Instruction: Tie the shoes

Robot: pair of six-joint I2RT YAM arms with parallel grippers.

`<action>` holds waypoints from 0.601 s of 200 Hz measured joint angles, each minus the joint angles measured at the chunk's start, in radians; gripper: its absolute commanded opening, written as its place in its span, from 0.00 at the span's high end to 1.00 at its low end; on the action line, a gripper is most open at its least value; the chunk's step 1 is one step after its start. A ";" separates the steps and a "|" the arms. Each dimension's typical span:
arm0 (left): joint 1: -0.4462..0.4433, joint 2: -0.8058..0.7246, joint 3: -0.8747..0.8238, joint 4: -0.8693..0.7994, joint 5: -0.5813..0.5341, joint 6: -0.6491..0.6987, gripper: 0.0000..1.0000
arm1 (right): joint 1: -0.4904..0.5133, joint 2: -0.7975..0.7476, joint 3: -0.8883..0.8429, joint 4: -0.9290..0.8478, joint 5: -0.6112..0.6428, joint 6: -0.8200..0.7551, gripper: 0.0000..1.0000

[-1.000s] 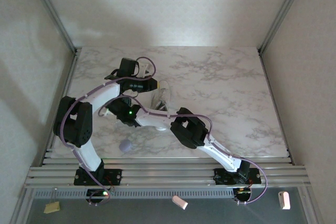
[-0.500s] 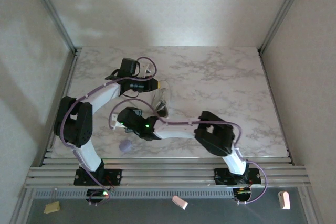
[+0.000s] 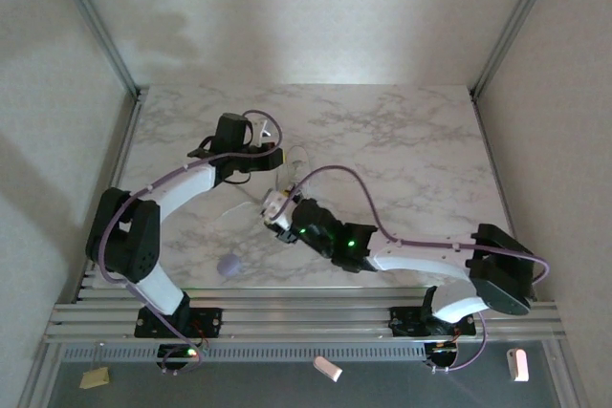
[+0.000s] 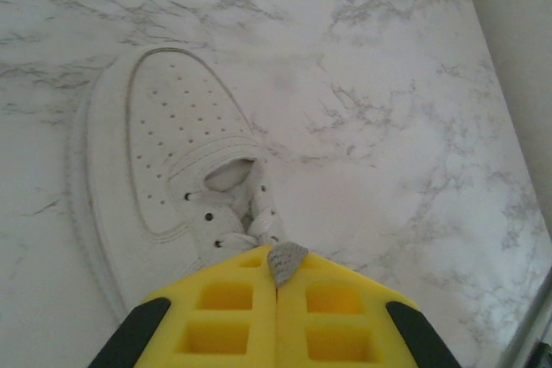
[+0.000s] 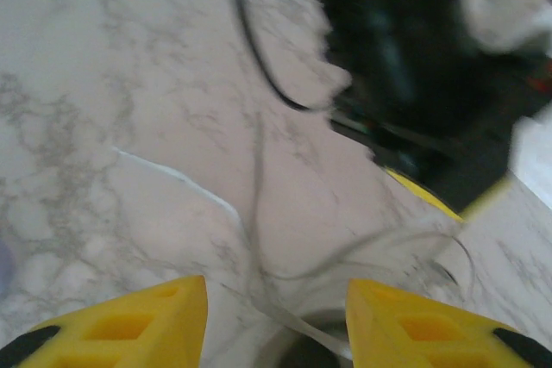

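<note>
Top view: your right arm has swung since a second ago. Its elbow, then near the middle of the bench, is now far out to the right. The right pincer has left the spot left of the shoe and sits at the shoe's near end. Your left arm has barely shifted. The left pincer hangs over the far end of the sneaker, which lies between the two pincers and is mostly hidden, so its heading is unclear here. A lavender blob lies well to the near left of the right pincer.

Left wrist view: the sneaker lies flat on the marbled bench, directly ahead of and below the left pincer. Its long axis runs straight away from the pincer, toe at the far end and heel tucked under the yellow fingers. It is all white, with a perforated toe cap, stitched panels and a white tongue showing through the lacing. The left pincer is squeezed tight on a pale grey strip, apparently the lace, which rises from the eyelets.

Right wrist view: the right pincer stands moderately wide with nothing clamped. A blurred dark rim, probably the shoe's collar, sits just under the gap. A loose white lace end lies on the bench ahead and to the left. The left arm's black wrist looms ahead and to the right.
</note>
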 measured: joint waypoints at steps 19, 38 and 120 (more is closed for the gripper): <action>-0.002 -0.024 -0.045 0.040 -0.031 -0.004 1.00 | -0.098 -0.045 -0.056 0.021 -0.036 0.093 0.50; -0.006 -0.053 -0.085 0.071 -0.059 -0.007 1.00 | -0.199 -0.074 -0.082 0.021 -0.094 0.203 0.44; -0.074 -0.217 -0.296 0.251 -0.154 -0.004 1.00 | -0.441 0.082 0.386 -0.593 -0.211 0.620 0.01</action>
